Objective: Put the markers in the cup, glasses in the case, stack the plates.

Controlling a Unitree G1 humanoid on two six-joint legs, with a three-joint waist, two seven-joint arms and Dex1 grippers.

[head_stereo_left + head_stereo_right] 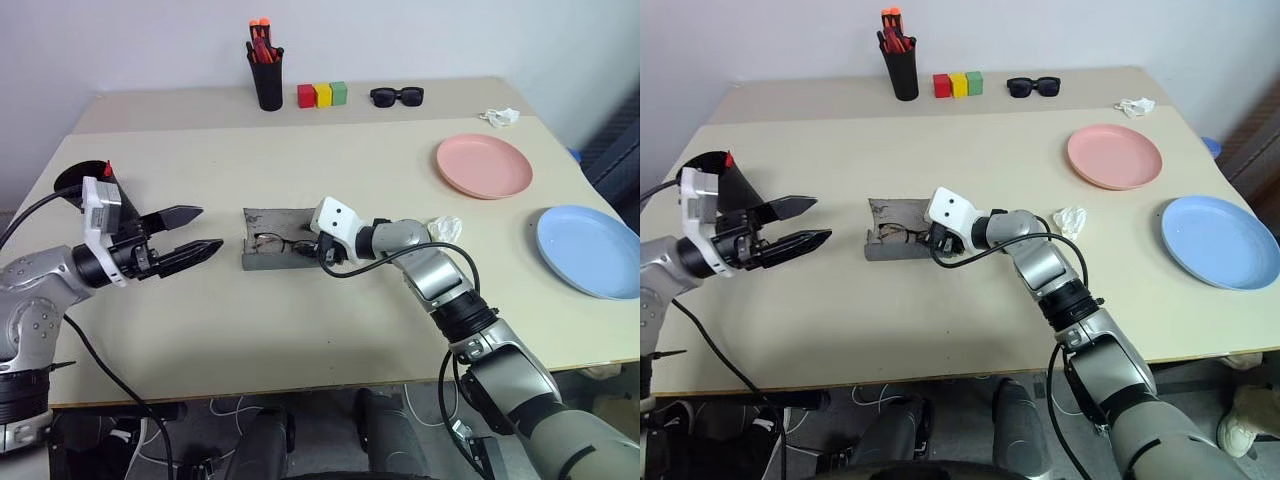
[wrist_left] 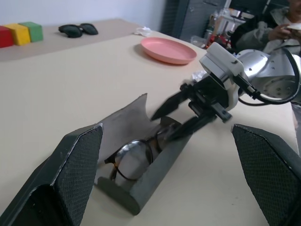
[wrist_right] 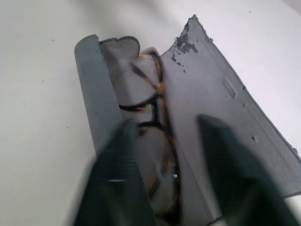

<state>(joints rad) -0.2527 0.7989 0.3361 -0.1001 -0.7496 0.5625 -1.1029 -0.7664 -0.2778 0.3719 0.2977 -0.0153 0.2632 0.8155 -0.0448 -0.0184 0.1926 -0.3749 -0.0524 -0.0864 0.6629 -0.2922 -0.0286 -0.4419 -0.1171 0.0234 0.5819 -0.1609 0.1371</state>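
The grey case [image 1: 262,222] lies open at the table's middle with the thin dark-framed glasses [image 3: 150,101] inside it. My right gripper [image 1: 312,252] is at the case's right end, open, one finger on each side of the glasses' near lens. My left gripper [image 1: 210,228] hovers open just left of the case, pointing at it, with nothing between its fingers. Behind it at the far left stands the black cup [image 1: 72,182], with a marker's red tip [image 1: 108,168] poking out. The pink plate [image 1: 483,165] and the blue plate [image 1: 590,250] lie apart at the right.
At the back stand a black pen holder [image 1: 266,80] with orange-capped markers, three coloured blocks [image 1: 322,95] and black sunglasses [image 1: 397,96]. One crumpled white tissue [image 1: 447,228] lies by my right forearm and another [image 1: 500,117] at the back right.
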